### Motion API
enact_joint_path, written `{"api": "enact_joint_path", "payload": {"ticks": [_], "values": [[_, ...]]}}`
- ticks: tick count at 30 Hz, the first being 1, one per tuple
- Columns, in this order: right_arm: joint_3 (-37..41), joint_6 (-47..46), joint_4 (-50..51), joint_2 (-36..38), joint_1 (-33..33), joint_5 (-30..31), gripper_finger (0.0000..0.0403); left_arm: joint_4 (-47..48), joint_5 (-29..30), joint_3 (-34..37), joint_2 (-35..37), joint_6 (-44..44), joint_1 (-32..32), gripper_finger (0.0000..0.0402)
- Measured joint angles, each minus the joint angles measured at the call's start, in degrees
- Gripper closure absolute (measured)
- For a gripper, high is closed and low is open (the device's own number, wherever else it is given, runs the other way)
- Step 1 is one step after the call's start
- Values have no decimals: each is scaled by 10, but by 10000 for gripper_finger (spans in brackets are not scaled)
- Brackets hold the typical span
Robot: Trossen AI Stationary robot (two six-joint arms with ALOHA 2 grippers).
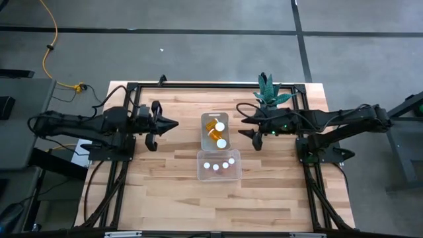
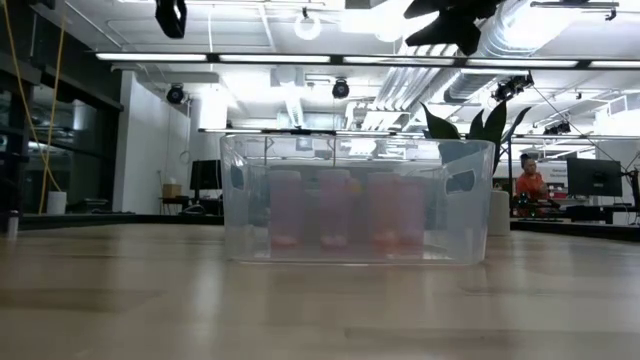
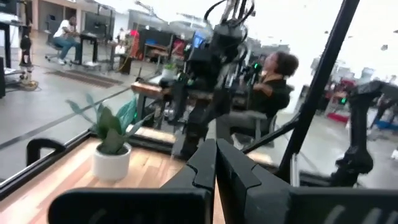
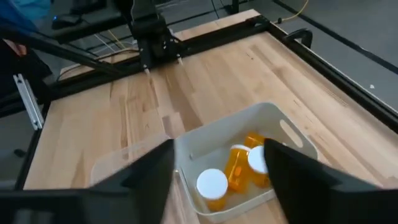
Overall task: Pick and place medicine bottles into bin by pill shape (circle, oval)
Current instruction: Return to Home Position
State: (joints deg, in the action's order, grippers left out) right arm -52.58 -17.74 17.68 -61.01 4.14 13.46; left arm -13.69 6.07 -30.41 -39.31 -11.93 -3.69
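Two orange medicine bottles with white caps (image 1: 219,127) (image 1: 221,142) lie on their sides in the far white bin (image 1: 206,120). In the right wrist view they show as bottles (image 4: 239,167) in that bin (image 4: 292,140). Four more bottles (image 1: 216,166) stand upright in the near clear bin (image 1: 201,173), seen through its wall in the low view (image 2: 335,210). My left gripper (image 1: 173,124) is shut and empty, held above the table left of the far bin. My right gripper (image 1: 242,125) is open and empty, held above the table right of the far bin, its fingers (image 4: 155,165) pointing toward it.
A green plant in a white pot (image 1: 268,92) stands at the table's far edge, just behind my right gripper; it also shows in the left wrist view (image 3: 111,160). A black frame (image 1: 132,86) runs along the table's sides. Bare wood (image 1: 165,192) lies near the front.
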Motion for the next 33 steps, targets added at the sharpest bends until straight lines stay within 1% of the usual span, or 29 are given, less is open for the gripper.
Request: {"api": "enact_joint_path", "payload": {"ticks": [2, 3, 5, 6, 7, 9, 11, 14, 18, 21, 23, 26, 30, 33], "values": [[-1, -4, 0, 0, 0, -2, 222, 24, -19, 0, 2, 1, -27, 401], [-1, -6, 0, 0, 0, -7, 260, 39, -25, 0, 7, 1, -39, 401], [-1, -13, -2, 0, 0, -32, 349, 59, -37, 0, 22, 1, -61, 401], [-1, -15, -3, 0, 0, -47, 375, 72, -42, 0, 30, 0, -68, 401], [-1, -17, -3, 0, 0, -58, 384, 89, -44, 0, 38, -1, -72, 401], [-1, -24, -13, 0, 0, -65, 376, 126, -42, 1, 56, 1, -71, 401], [-1, -24, -22, 0, 1, -66, 379, 114, -40, 22, 77, -6, -67, 401], [-1, 1, -41, 0, 0, -75, 398, 41, -36, 89, 117, -40, -53, 401], [-1, 42, -60, 0, 0, -80, 395, -69, -2, 193, 166, -74, -20, 401], [-1, 58, -55, 0, 0, -93, 401, -95, 33, 246, 200, -76, 5, 401], [-1, 47, -49, -1, 0, -98, 400, -95, 52, 269, 223, -75, 15, 401], [-1, 27, -46, 1, 0, -112, 402, -85, 56, 294, 256, -73, 19, 401], [-1, 4, -39, 15, 0, -127, 402, 24, 51, 298, 297, -74, 18, 401], [0, -26, -18, 34, 3, -131, 402, 85, 42, 298, 328, -76, 18, 401]]}}
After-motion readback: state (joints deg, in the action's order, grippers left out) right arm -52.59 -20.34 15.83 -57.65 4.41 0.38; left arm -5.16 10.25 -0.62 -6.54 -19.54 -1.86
